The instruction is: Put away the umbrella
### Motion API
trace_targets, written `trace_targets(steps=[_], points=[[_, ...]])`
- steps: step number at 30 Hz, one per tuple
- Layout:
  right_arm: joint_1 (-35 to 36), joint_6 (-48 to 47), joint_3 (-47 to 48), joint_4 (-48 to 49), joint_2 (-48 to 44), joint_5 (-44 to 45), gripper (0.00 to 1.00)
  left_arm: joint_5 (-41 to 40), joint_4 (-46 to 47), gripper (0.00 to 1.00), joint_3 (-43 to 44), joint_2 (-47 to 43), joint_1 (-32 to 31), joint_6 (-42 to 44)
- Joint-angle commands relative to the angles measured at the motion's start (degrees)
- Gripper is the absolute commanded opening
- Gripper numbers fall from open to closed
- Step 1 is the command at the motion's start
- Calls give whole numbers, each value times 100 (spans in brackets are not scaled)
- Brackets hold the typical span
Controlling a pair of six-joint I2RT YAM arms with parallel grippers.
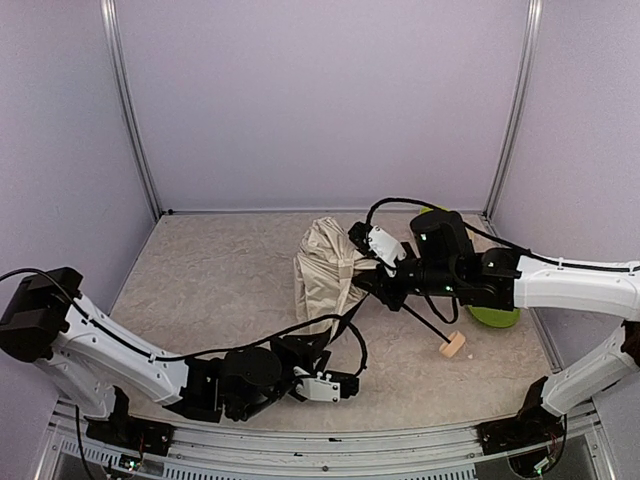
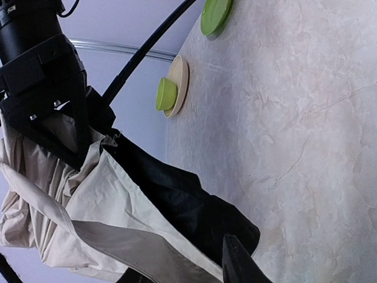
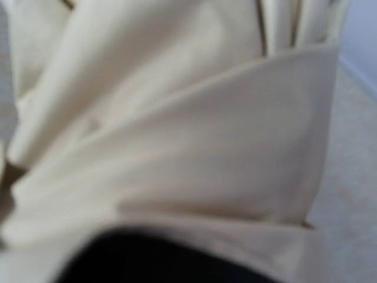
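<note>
The umbrella (image 1: 325, 268) is half folded: bunched cream fabric with black lining. Its thin black shaft (image 1: 425, 322) slants down to the beige handle (image 1: 452, 346) on the table. My right gripper (image 1: 360, 266) is pressed into the canopy's right side and looks shut on the fabric. The left wrist view also shows it (image 2: 62, 118) pinching the cloth. The right wrist view is filled by blurred cream fabric (image 3: 177, 118). My left gripper (image 1: 316, 350) is at the canopy's lower edge, jaws apart. One finger (image 2: 238, 264) shows beside the black lining (image 2: 188, 200).
A green plate (image 1: 495, 316) lies under the right arm. A second green item (image 1: 432, 214) sits behind it. The left wrist view shows a green cup (image 2: 165, 94) on a beige plate (image 2: 181, 82) and a green plate (image 2: 215, 15). Walls enclose three sides.
</note>
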Motion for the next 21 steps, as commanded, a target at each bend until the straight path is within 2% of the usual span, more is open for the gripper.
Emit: trace_targets(steps=[1, 7, 9, 14, 15, 18, 21], points=[[27, -1176, 82, 373, -301, 714, 0, -99, 153, 42, -38, -349, -41, -54], [20, -2244, 83, 453, -568, 1244, 0, 244, -82, 71, -715, -1153, -368, -953], [0, -2581, 74, 553, -610, 1429, 0, 370, -261, 74, -905, -1396, -418, -1462], [-116, -3287, 191, 781, -670, 1574, 0, 679, -173, 72, -1136, -2329, -222, -2853], [-128, -3378, 271, 744, -697, 1437, 0, 1058, -246, 69, -1102, -2575, -81, -3440], [-134, -3482, 761, 301, -680, 968, 0, 2961, -303, 56, -912, -3272, 816, -4931], [-132, -3269, 1351, -37, -580, 816, 0, 4204, 496, 54, -809, -3403, 1316, -5814]])
